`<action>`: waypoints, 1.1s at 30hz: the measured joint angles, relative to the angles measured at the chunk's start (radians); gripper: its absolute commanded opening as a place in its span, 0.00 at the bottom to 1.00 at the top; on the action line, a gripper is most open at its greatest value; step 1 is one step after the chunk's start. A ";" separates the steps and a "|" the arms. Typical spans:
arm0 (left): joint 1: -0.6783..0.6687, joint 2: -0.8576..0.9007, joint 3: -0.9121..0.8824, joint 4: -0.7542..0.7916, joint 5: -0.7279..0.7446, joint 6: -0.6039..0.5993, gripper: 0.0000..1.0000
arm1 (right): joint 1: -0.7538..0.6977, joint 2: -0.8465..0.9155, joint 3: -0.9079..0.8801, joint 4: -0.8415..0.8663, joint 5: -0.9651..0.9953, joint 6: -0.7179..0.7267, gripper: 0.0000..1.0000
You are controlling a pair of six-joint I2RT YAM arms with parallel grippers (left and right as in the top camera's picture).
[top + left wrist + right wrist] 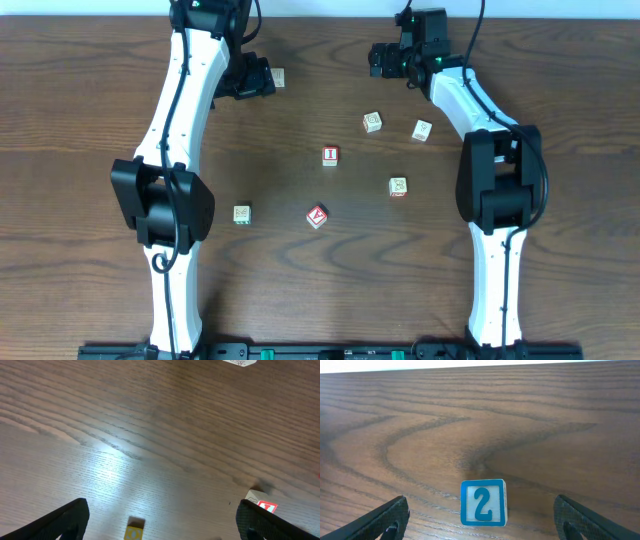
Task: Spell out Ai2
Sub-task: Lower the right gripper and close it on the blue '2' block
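Note:
The blue "2" cube (483, 502) stands upright on the table in the right wrist view. It sits centred between the wide-apart fingers of my right gripper (481, 506), which is open and not touching it. In the overhead view that gripper (385, 58) is just right of centre near the far edge of the table and hides the cube. The red "I" cube (330, 155) and the tilted red "A" cube (317, 216) lie mid-table. My left gripper (250, 78) is left of centre, open and holding nothing (162, 517).
Pale cubes lie at the far left (279, 77), right of centre (372, 122) (422, 130) (398, 187) and near left (241, 214). In the left wrist view a yellow-faced cube (135, 529) lies between the fingers, and a red-marked cube (265, 505) peeks beside the right finger.

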 measured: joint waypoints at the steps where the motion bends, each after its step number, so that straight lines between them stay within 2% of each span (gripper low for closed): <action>1: 0.000 0.000 0.000 0.000 0.000 0.000 0.95 | 0.000 0.006 0.000 0.000 0.001 0.000 0.92; 6: 0.000 0.000 0.000 0.000 0.000 0.000 0.95 | 0.003 0.027 0.000 -0.002 0.002 0.000 0.91; 11: 0.000 0.000 0.000 0.000 0.000 0.000 0.95 | 0.011 0.031 0.000 -0.003 0.001 -0.003 0.85; 21: 0.000 0.000 0.000 0.000 0.000 0.000 0.96 | 0.013 0.031 0.000 -0.008 0.004 -0.011 0.59; 33: 0.000 0.000 0.000 0.000 0.000 0.000 0.95 | 0.013 0.031 0.000 -0.010 0.009 -0.011 0.42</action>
